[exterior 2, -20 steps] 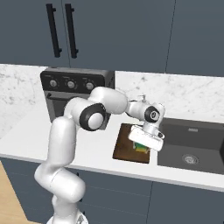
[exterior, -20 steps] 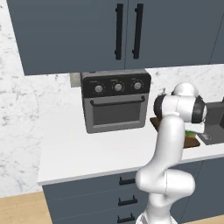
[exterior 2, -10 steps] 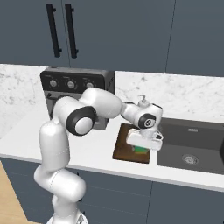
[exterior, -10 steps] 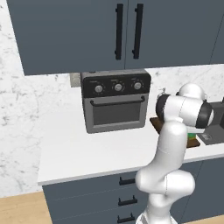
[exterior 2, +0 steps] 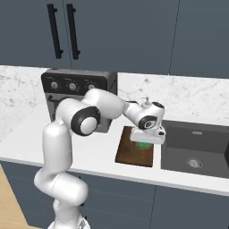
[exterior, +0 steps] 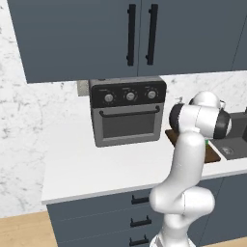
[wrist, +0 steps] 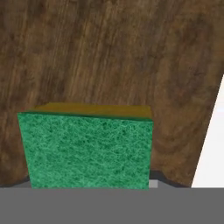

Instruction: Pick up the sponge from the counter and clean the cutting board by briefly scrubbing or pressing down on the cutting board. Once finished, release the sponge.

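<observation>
My gripper (exterior 2: 145,142) points down over the dark brown cutting board (exterior 2: 133,152) and is shut on the sponge (exterior 2: 143,146). In the hand view the sponge (wrist: 87,151) shows its green face close up with its yellow layer on the far side, and the board's wood grain (wrist: 109,52) lies right behind it. I cannot tell whether the sponge touches the board. The sponge hides most of my fingers. In the left base view my arm covers most of the cutting board (exterior: 211,154), and a sliver of the green sponge (exterior: 207,142) peeks out.
The board lies on the white counter (exterior 2: 94,154) between a black toaster oven (exterior 2: 76,87) on its left and the dark sink basin (exterior 2: 197,150) on its right. Dark cabinets hang above. White counter (wrist: 214,148) borders the board in the hand view.
The arm's elbow has swung a little, and the hand with the sponge has shifted slightly over the board. The sponge stays in the grip.
</observation>
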Tool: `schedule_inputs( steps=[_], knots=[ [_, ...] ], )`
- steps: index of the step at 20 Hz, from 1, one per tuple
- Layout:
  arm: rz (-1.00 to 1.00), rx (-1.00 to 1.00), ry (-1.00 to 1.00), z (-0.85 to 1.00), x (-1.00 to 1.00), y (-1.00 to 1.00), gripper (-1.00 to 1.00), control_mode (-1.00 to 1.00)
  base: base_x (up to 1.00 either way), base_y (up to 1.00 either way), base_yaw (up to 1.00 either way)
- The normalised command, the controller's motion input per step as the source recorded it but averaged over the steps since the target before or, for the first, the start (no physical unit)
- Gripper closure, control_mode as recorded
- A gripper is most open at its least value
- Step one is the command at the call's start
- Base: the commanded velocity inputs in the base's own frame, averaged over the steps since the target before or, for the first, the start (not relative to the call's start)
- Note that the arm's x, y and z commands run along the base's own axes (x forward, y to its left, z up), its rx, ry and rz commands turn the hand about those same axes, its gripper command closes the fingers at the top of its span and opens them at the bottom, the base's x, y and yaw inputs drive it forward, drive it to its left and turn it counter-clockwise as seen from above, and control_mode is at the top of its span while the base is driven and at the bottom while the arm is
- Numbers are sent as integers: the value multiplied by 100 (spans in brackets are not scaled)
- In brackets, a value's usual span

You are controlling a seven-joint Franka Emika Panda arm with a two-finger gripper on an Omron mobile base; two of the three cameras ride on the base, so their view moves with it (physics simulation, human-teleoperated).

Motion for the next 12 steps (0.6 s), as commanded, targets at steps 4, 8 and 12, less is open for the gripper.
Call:
schedule_inputs(
  steps=[4, 8, 12],
  knots=[
    [-1, 0, -29, -8, 68, 0, 100, -100, 0, 0, 0],
    [-4, 0, -40, -16, 49, 0, 100, -100, 0, 0, 0],
    [-7, 0, -23, -20, -11, 0, 100, -100, 0, 0, 0]
  ],
)
